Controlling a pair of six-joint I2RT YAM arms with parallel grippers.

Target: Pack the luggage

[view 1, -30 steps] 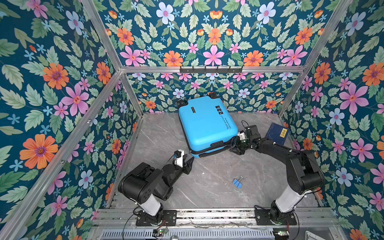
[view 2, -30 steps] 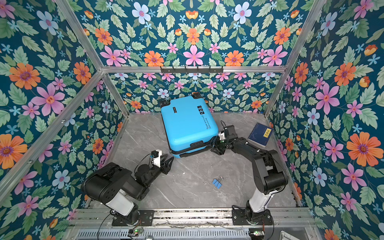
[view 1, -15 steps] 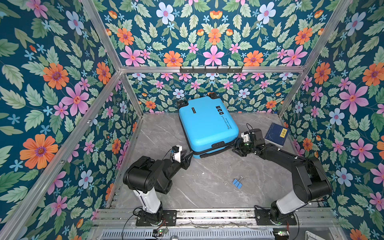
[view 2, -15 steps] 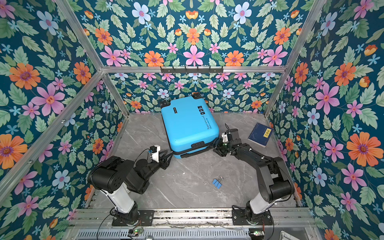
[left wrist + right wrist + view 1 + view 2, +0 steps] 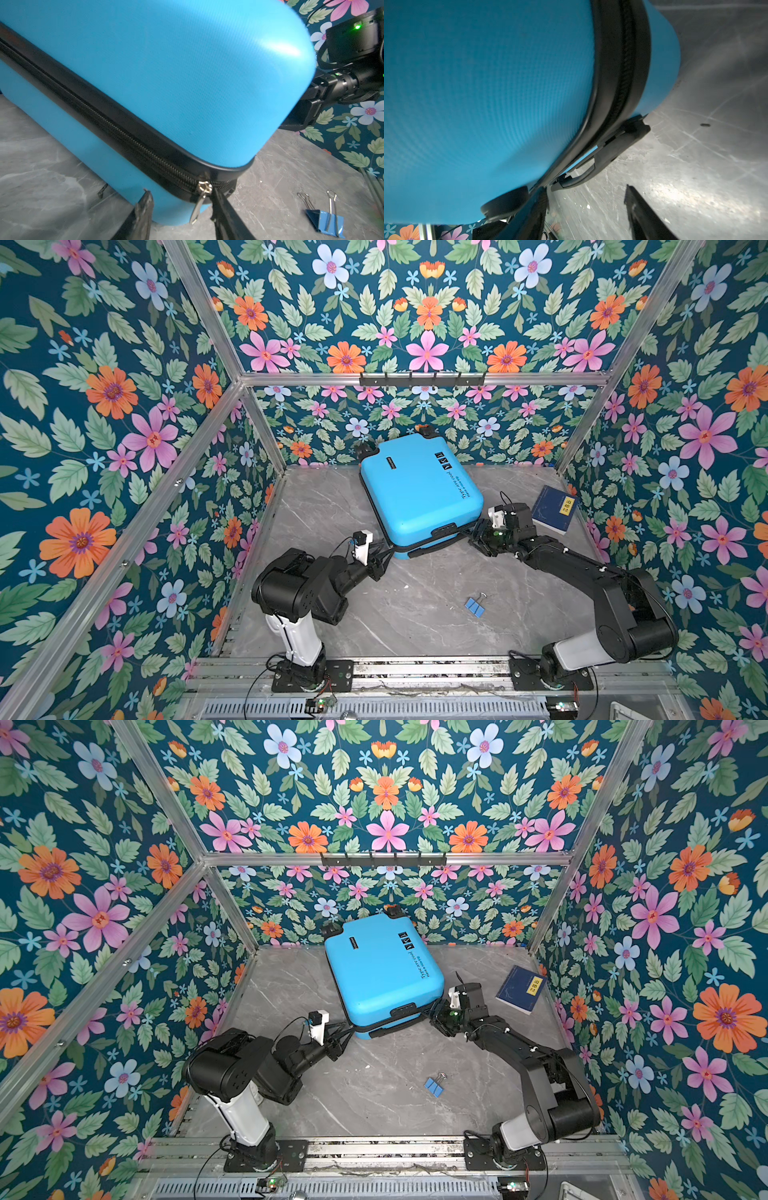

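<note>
A: Where is the suitcase found, and how is it laid?
B: It is laid closed on its broad side on the table, directly ahead of both grippers. Its long axis is run from their fingertips away toward the back wall, so its near short end is presented to them.
A: How is the left gripper set?
B: Its jaws are held apart at one near corner. The zipper pull is seen hanging between them, just beside one finger, but it is not pinched.
A: And the right gripper?
B: It is spread as well, and nothing is held. One finger is placed against the seam at the other near corner; the carry handle is found just ahead.
A: Which arm is better placed?
B: The left, it is judged. With the book outside, unzipping is probably needed first, and the pull is already bracketed; a close on the tab and a drag along the seam would be called for.
A: What is counted?
B: One suitcase, one pull in view, two wheels at its far end, one book well off beside the right gripper, and one binder clip lying back from both grippers.
</note>
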